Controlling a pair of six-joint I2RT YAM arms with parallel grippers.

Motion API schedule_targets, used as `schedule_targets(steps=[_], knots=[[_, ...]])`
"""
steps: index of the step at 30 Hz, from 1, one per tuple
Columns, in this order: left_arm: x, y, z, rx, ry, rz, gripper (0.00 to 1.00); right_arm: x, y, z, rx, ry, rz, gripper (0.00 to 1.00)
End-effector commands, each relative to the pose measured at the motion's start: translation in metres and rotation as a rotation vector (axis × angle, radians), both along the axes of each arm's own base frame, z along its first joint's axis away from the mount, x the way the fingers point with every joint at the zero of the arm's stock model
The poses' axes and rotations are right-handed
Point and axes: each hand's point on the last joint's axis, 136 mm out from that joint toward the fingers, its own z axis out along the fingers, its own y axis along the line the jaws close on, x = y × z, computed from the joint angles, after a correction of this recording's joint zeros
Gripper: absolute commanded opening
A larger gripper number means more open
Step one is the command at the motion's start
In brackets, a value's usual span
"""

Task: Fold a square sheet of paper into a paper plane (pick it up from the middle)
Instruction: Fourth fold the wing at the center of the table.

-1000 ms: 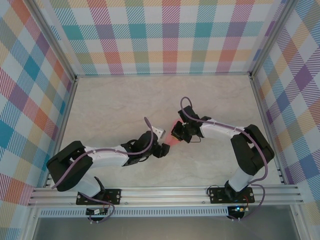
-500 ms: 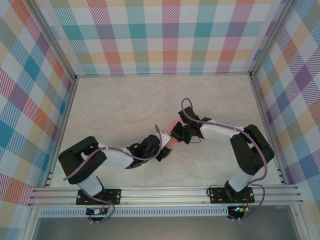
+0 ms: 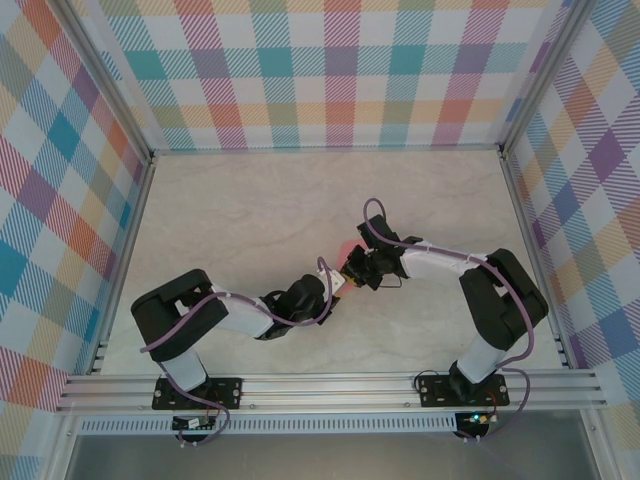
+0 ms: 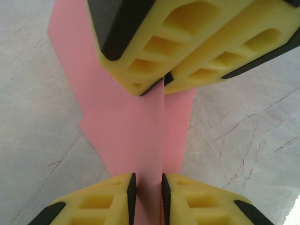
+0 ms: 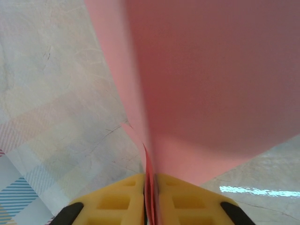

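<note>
Meeting over the middle of the marble-patterned table, the two arms hold their grippers nose to nose in the top view. The left gripper reaches up from the lower left and the right gripper reaches in from the right. A small patch of salmon-pink paper shows just above the spot where they meet. Plaid walls close in the table on three sides.

The left wrist camera gives the clearest look. The paper is folded and stands on edge over the table, with a broad pink panel on the left and a narrower layer on the right. A sharp straight edge runs from one gripper to the other. At the bottom of that view the left gripper's own fingers stand narrow, their black pads on either side of the paper's near end. At the top, the right gripper's yellow fingers come together at their tips, with the far end of the paper caught between them. Only the right jaws are thus pinched on the folded piece, with the left jaws still closing around its near end, and the two grippers are near each other but not touching.

In the right wrist camera that gripper's fingers are closed to a thin slit with pink layers in it. From there the paper spreads across the upper right as a large pink surface, too close to the lens and too blurred for me to tell how its folds lie. Pale table shows to the left of it.
</note>
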Motion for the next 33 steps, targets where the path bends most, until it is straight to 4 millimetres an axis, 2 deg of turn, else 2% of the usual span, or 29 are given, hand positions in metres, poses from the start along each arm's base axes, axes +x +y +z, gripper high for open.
schedule_targets(steps=[1, 8, 11, 19, 27, 33], knots=[[0.000, -0.011, 0.006, -0.029, -0.021, -0.006, 0.20, -0.003, -0.003, -0.005, -0.002, 0.017, 0.009, 0.19], [-0.006, -0.011, 0.000, -0.064, 0.043, 0.005, 0.15, 0.002, -0.022, 0.007, -0.032, -0.085, 0.056, 0.43], [-0.009, -0.012, -0.001, -0.082, 0.073, 0.018, 0.14, 0.005, -0.028, 0.015, -0.026, -0.153, 0.095, 0.49], [-0.015, -0.012, -0.003, -0.161, 0.180, 0.081, 0.11, 0.009, -0.032, 0.027, 0.018, -0.300, 0.225, 0.49], [-0.017, -0.012, 0.005, -0.293, 0.311, 0.184, 0.06, 0.014, -0.034, 0.028, 0.045, -0.376, 0.270, 0.40], [-0.015, -0.008, 0.010, -0.373, 0.371, 0.234, 0.05, 0.009, -0.031, 0.020, 0.070, -0.376, 0.320, 0.37]])
